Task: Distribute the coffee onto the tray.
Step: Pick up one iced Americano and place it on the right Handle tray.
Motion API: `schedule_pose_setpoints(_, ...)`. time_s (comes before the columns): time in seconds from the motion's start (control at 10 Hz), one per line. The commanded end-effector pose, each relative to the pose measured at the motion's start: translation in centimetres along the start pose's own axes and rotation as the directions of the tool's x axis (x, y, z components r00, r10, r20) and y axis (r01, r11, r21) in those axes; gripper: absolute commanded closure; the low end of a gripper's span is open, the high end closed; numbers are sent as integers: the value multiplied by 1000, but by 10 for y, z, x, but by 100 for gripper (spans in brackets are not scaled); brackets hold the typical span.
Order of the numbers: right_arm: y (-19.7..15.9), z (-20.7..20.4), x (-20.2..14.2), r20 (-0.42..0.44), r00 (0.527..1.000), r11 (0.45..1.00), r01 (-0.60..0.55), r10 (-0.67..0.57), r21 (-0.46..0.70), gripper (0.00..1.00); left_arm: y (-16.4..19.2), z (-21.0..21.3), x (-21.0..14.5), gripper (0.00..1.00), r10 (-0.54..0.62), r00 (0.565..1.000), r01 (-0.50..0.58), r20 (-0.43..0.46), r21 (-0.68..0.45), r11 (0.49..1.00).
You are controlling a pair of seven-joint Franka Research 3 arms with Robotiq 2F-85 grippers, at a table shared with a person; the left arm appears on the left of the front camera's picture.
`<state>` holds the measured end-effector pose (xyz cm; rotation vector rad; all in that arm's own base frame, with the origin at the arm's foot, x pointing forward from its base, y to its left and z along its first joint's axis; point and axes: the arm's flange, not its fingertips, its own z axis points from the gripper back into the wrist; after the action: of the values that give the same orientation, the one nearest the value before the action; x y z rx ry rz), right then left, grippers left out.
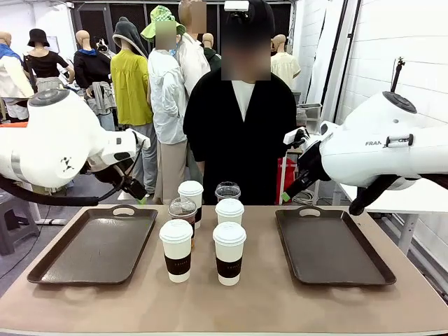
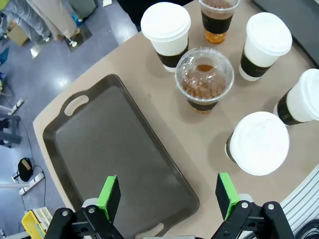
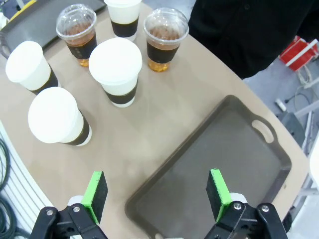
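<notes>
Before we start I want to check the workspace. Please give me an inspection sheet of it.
Surface: tan table; left tray and right tray, both bare.
Job's things: four paper cups and two iced coffees, upright, grouped between the trays.
Clutter: nothing seen.
Grippers: left gripper over left tray, right gripper over right tray; jaws open, empty.
Cables: black cable under left arm, off the table.
Surroundings: person at far side.
</notes>
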<state>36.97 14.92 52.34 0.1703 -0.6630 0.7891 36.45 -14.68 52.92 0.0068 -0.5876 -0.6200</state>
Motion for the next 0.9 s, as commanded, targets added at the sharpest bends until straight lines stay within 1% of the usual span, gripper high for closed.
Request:
schedule_pose_setpoints(0.0, -2, -1, -1, -10, 999, 999, -33, 33, 14, 0, -2, 1, 0, 0, -2, 1000, 2, -4, -16, 1000)
schedule_pose_setpoints(0.3, -5, -3, -3, -8, 999, 999, -36, 37, 17, 0, -2, -3, 0, 0, -13, 1000, 13, -7, -12, 1000)
schedule_pose_setpoints(0.4, -7, -1, -4, 2, 999, 999, -37, 37, 24, 0, -1, -2, -1, 0, -32, 999, 32, 22, -14, 999)
schedule_pose_setpoints(0.5, -11, 2, -5, 29, 999, 997, -44, 42, 56, 0, 0, 0, -2, 0, -59, 995, 62, 76, -39, 997)
schedule_pose_setpoints(0.6, -15, 7, -8, 67, 997, 995, -55, 49, 85, 0, 2, 1, -5, 0, -70, 992, 79, 105, -89, 993)
schedule_pose_setpoints(0.8, -21, 13, -13, 125, 990, 987, -85, 68, 137, 0, 6, 5, -8, 0, -114, 980, 138, 162, -145, 980)
